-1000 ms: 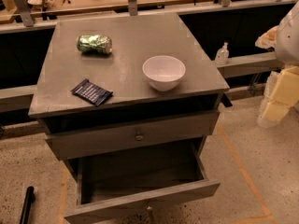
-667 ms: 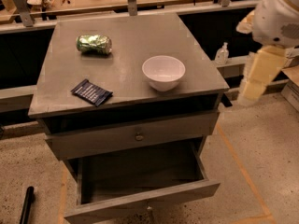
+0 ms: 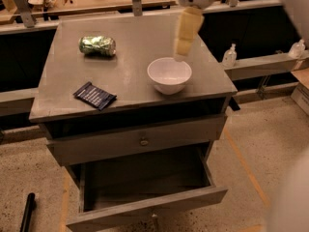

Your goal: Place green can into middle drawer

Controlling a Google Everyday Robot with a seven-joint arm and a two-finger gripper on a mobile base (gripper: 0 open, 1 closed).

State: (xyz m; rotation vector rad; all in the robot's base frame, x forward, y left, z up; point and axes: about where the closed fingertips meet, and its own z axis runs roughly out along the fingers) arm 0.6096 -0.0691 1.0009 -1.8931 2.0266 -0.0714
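Observation:
The green can (image 3: 97, 46) lies on its side at the back left of the grey cabinet top (image 3: 130, 76). The middle drawer (image 3: 145, 187) is pulled open below the shut drawer front with the round knob (image 3: 144, 141); its inside looks empty. My gripper (image 3: 186, 33) hangs over the right part of the cabinet top, just above and behind the white bowl (image 3: 169, 75), well to the right of the can. It holds nothing that I can see.
A dark blue packet (image 3: 94, 95) lies at the front left of the top. Two small white bottles (image 3: 230, 56) stand on a ledge to the right. A black handle (image 3: 26, 211) lies on the floor at lower left. Wooden benches run behind the cabinet.
My arm has swung in from the right edge of the view to over the cabinet top above the bowl. The can, bowl, packet and drawer have not moved.

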